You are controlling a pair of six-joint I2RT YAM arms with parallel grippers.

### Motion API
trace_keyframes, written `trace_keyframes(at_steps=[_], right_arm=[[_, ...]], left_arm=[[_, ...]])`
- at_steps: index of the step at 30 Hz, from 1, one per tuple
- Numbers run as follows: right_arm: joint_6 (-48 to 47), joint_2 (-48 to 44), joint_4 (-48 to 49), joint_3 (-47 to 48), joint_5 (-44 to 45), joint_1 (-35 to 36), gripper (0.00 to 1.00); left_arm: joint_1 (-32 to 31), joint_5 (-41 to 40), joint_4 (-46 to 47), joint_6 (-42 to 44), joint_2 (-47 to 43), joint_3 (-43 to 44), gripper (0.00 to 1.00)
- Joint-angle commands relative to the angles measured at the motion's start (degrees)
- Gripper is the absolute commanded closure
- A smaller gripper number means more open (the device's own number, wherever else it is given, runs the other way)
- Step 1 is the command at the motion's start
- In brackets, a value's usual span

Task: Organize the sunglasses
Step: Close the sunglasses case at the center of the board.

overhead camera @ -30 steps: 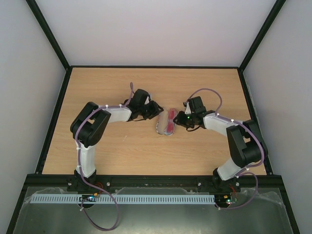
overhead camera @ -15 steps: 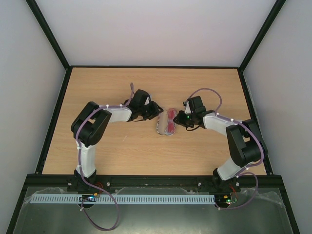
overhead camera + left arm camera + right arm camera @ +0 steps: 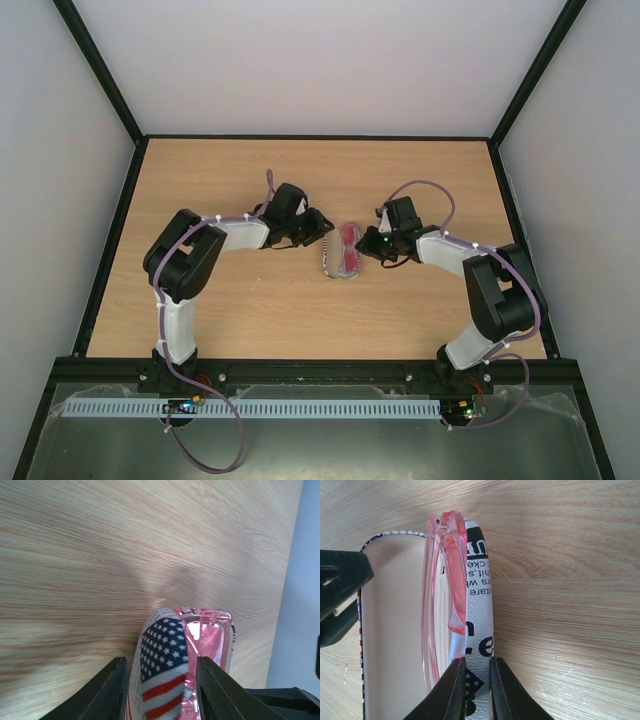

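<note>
The flag-patterned case [image 3: 332, 262] lies open in the middle of the table between both arms. The sunglasses [image 3: 349, 248], with a pink-red frame, lie inside it. In the left wrist view my left gripper [image 3: 160, 692] is open, its jaws straddling the flag-patterned lid [image 3: 160, 652], with the sunglasses [image 3: 207, 635] just beyond. In the right wrist view my right gripper [image 3: 477, 690] is shut on the case's printed side wall [image 3: 479, 585]. The sunglasses [image 3: 451, 580] rest against that wall inside the case. The left gripper [image 3: 322, 232] and right gripper [image 3: 366, 246] face each other across the case.
The wooden table [image 3: 300, 180] has a black rim and grey walls on three sides. My left gripper's dark fingers [image 3: 340, 580] show at the left edge of the right wrist view, close to the case's far side.
</note>
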Motion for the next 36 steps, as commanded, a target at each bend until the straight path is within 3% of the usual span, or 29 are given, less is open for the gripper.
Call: trace_keyframes(at_steps=[1, 9, 18, 20, 36], right_arm=[[-0.4, -0.4, -0.4, 2.3, -0.5, -0.3, 0.85], [0.0, -0.3, 0.3, 1.7, -0.7, -0.2, 0.86], [-0.1, 0.0, 0.5, 1.7, -1.0, -0.3, 0.86], [0.0, 0.2, 0.6, 1.6, -1.1, -0.3, 0.86], [-0.2, 1.1, 0.9, 1.4, -1.7, -0.2, 0.86]], left_arm=[[0.9, -1.3, -2.0, 1.6, -5.3, -0.7, 0.6], [2.6, -3.5, -3.4, 2.2, -12.5, -8.0, 0.63], [1.9, -0.8, 0.5, 1.6, -12.0, -12.8, 0.94], [1.4, -0.8, 1.3, 1.0, -11.8, -13.2, 0.98], [-3.2, -0.1, 4.8, -1.9, -6.8, -9.0, 0.98]])
